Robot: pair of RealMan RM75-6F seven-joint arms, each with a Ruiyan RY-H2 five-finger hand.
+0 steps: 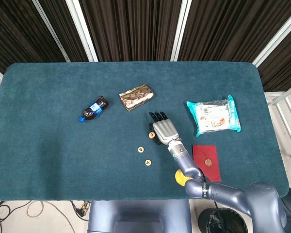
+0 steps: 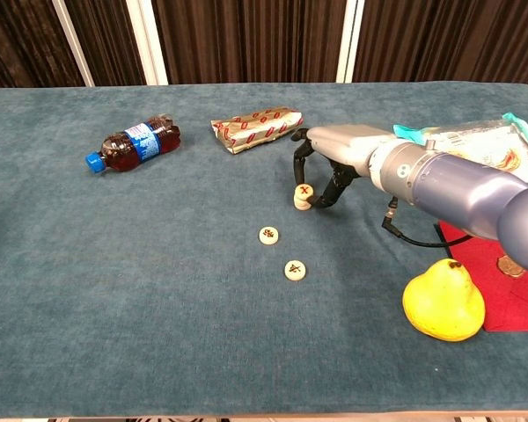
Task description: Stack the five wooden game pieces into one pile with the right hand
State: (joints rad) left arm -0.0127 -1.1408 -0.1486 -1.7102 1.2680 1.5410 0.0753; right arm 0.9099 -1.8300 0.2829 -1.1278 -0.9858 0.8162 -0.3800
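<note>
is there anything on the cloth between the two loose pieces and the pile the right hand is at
Nothing visible. The two loose pieces lie on bare cloth, with open table between them and the pile under the right hand. The pear and the bottle sit well off that path.

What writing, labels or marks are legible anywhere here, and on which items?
"X"-like red mark: top wooden piece under the right hand.
Two loose wooden pieces: dark marks, too small to read.
Bottle label, foil packet, snack bag: print blurred, unreadable.
</note>
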